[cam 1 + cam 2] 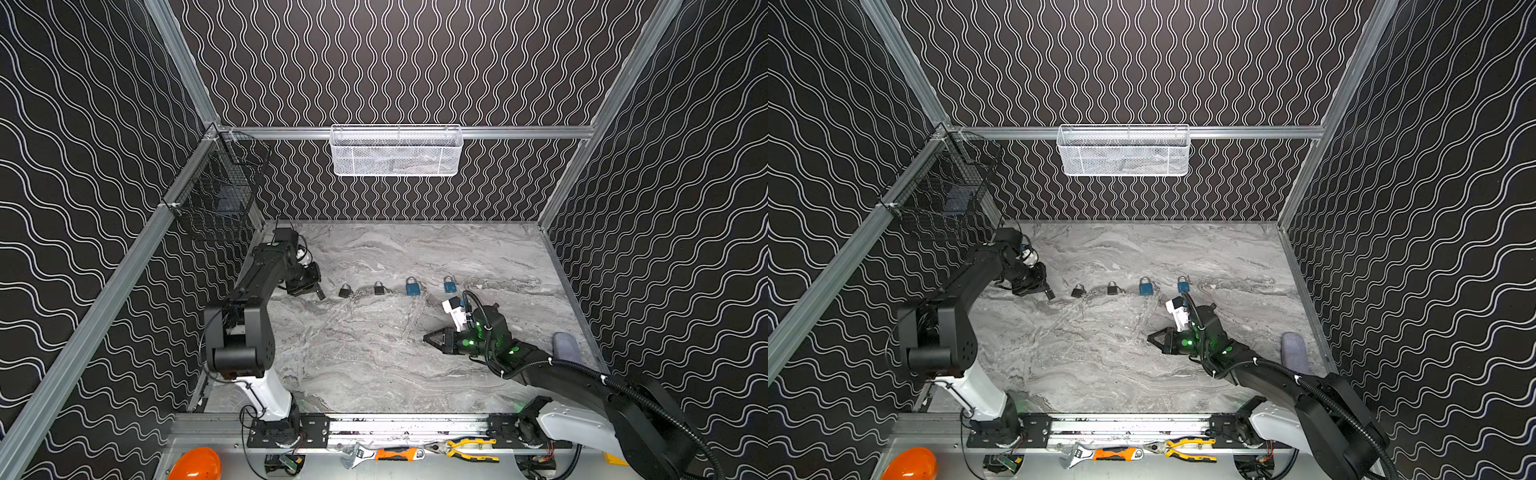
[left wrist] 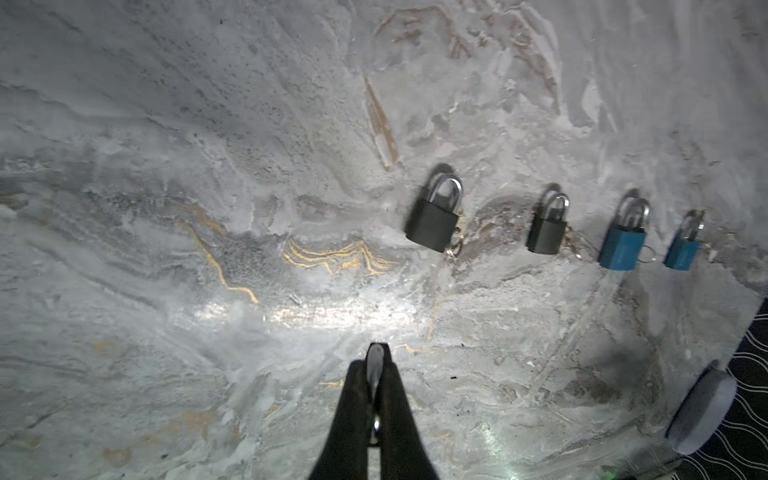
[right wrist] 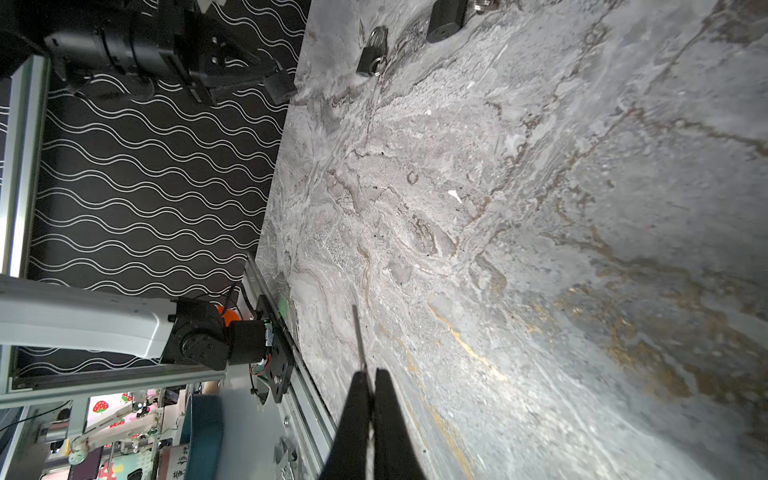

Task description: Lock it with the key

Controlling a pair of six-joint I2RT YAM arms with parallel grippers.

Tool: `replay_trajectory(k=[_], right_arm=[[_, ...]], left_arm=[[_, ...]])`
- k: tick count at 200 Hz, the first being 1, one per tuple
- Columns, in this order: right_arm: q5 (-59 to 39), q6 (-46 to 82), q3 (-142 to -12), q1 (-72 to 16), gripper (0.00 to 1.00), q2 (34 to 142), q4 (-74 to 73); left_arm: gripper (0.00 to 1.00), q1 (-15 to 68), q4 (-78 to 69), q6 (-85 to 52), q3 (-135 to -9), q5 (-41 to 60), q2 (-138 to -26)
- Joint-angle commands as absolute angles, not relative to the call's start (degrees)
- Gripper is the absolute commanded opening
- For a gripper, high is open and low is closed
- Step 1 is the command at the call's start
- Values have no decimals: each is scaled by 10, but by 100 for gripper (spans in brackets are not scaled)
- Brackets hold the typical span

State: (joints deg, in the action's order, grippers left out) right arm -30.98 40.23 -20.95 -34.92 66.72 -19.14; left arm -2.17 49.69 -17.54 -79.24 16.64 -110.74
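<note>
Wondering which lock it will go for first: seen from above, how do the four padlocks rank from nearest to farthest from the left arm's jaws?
1. Outer black padlock, left end of the row.
2. Inner black padlock, just beside it.
3. Inner blue padlock, right of the middle.
4. Outer blue padlock, right end of the row.

- Pinched object in the left gripper: largely hidden between the closed fingers; its kind cannot be determined.
- Thin blade in the right gripper: seen edge-on, with its base concealed between the closed fingers.
- Black padlock: shackle cut off by the frame edge.
- Black wire basket: dark contents are obscured by the mesh.
- Orange domed object: cropped at the bottom edge.
</note>
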Motion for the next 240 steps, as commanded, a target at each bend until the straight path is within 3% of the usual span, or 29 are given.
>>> replay_trajectory(k=[1,76,199,240], right_arm=[[-325,386,-218,-347,0,677,-178],[-348,361,-264,-337,0,708,-140],[-363,364,-284,-327,0,767,-160],[-356,365,-294,-324,0,761,-154]], left_arm=[[0,-22,521,-147,-829,154,-1152],[0,-27,551,-135,-886,90,-1229],[0,-40,572,-121,-957,86,-1300],[7,-40,566,-126,-961,85,-1318]])
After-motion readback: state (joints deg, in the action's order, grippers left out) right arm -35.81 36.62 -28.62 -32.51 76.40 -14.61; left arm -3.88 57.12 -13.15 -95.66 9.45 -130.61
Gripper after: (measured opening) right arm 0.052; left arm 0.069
